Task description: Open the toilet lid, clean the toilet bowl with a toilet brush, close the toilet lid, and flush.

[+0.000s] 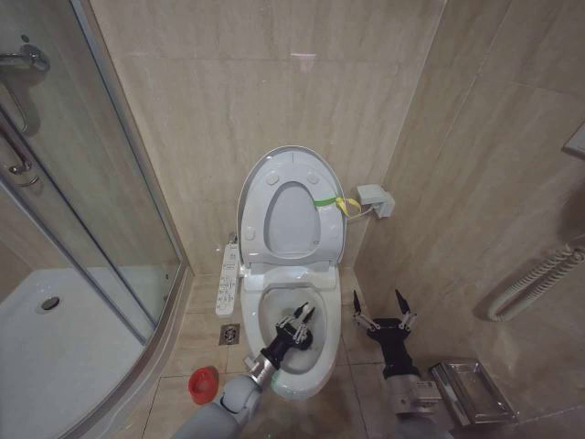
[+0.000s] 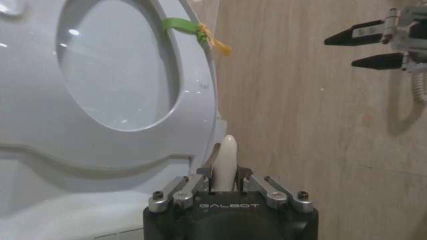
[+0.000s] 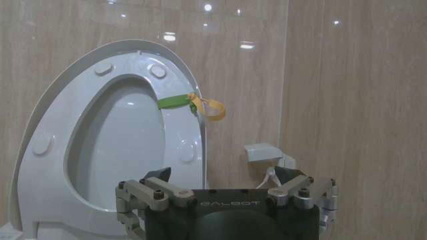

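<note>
Your left gripper (image 1: pixel 299 325) is held about level above the toilet bowl (image 1: pixel 322 370), its fingers clamped on the white handle of the toilet brush (image 2: pixel 225 162). The toilet lid (image 1: pixel 254 178) stands raised against the tiled wall, with the seat up against it. Your right gripper (image 1: pixel 382 307) hangs just beside the bowl's right, fingers spread wide and empty.

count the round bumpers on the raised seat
4 in the right wrist view: two near the top of the seat, one on each side. Its bottom end is hidden.
</note>
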Motion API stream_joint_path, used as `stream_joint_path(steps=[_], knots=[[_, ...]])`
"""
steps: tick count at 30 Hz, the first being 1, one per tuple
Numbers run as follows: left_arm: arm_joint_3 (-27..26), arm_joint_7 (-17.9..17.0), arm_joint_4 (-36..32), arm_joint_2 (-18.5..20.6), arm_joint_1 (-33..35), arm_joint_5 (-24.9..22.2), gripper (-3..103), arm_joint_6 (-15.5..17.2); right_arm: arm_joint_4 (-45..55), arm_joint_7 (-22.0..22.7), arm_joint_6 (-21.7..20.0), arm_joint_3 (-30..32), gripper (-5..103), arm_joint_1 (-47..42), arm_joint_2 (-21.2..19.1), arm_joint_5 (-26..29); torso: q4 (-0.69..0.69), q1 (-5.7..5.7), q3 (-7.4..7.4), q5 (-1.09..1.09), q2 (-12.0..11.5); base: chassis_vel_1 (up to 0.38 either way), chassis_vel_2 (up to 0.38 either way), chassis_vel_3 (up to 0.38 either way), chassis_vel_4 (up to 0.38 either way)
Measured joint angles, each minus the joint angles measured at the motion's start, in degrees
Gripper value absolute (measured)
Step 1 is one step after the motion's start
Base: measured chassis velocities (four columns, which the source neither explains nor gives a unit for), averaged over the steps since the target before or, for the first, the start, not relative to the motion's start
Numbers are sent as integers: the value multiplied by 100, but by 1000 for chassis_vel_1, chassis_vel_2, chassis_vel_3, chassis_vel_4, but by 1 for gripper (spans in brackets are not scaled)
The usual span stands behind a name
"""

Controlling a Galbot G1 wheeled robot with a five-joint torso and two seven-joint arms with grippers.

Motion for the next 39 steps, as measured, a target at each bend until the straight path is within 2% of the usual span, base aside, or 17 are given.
stream_joint_path(steps=[3, 8, 14, 20, 23, 28, 33, 39], knots=[[-26, -1, -9, 1, 4, -6, 23, -7, 0, 0, 0, 0, 100, 0, 0, 0, 0, 0, 0, -1, 0, 0, 0, 0, 0], [39, -202, -828, 59, 192, 94, 23, 255, 0, 0, 0, 0, 100, 0, 0, 0, -1, 0, 0, 0, 0, 0, 0, 0, 0], [85, -342, -1278, 58, 387, 184, 23, 405, 0, 0, 0, 0, 100, 0, 0, 0, -1, 0, 0, 0, 0, 0, 0, 0, 0], [23, -336, -1031, 47, 413, 199, 23, 380, 0, 0, 0, 0, 100, 0, 0, 0, -1, 0, 0, 0, 0, 0, 0, 0, 0], [-134, -297, -485, 5, 326, 286, 23, 222, 0, 1, 0, 0, 100, 0, 0, 0, -1, 0, 0, -1, 0, 0, 0, 0, 0], [-200, -362, -384, 20, 325, 355, 23, 196, 0, 0, 0, 0, 100, 1, 0, 0, -1, 0, 0, -1, 0, 0, 0, 0, 0], [-198, -502, -1137, 120, 553, 404, 23, 386, 0, 0, 0, 0, 100, 0, 0, 0, -1, 0, 0, 0, 0, 0, 0, 0, 0], [-181, -635, -1653, 195, 797, 531, 23, 542, 0, 0, 0, 0, 100, 0, 0, 0, -1, 0, 0, 0, 0, 0, 0, 0, 0]])
